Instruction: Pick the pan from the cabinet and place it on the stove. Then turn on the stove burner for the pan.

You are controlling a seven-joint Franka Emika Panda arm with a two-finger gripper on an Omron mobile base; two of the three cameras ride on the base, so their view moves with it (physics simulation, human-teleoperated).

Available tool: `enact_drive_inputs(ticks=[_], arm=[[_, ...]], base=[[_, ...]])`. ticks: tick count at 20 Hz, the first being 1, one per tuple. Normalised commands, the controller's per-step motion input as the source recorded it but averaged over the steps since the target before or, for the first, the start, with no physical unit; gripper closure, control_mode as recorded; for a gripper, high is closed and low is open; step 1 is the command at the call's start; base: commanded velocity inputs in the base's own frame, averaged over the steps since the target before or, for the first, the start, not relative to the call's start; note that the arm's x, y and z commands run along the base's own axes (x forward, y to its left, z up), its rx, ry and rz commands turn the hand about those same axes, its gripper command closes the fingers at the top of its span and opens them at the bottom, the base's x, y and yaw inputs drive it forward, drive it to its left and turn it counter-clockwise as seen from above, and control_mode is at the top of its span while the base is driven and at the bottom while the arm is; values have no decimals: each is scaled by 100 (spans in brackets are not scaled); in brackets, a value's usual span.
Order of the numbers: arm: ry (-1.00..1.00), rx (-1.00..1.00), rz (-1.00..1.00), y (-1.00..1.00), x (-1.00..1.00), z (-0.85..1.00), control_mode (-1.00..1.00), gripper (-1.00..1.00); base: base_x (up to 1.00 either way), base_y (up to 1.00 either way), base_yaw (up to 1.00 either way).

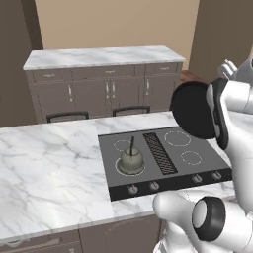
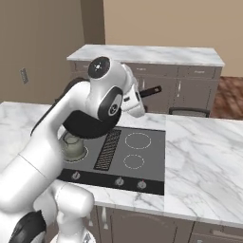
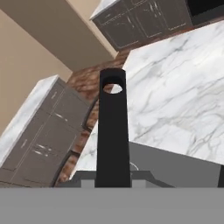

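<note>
Hand (image 3: 113, 181) pinching pan (image 1: 193, 109) handle, held above stove (image 1: 168, 170) | olive pot (image 1: 131, 159) on burner, contents unclear

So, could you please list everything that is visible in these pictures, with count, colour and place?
pan: one, matte black, held up in the air above the right side of the stove; its long handle runs out from the end effector
stove: one, black glass, set in the near counter, knobs along its front edge
pot: one, olive-grey, on the front left burner
near counter: one, white marble, around the stove
low units: one row, grey with a marble top, behind the counter
chairs: three, dark, between the counter and the low units
end effector: one, white, shut on the pan's handle
arm: one, white with dark joints
</note>
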Motion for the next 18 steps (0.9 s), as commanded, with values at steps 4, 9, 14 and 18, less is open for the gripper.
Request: enact_drive_inputs(ticks=[4,9,14,18], arm=[[16,1,0,-27,45,-2,-100,100],[11,2,0,-13,50,-13,-100,100],[1,4,0,-11,20,-21,-100,100],[0,2,1,-1,12,-33,-100,100]], base=[[0,0,0],[0,0,0],[0,0,0],[0,0,0]])
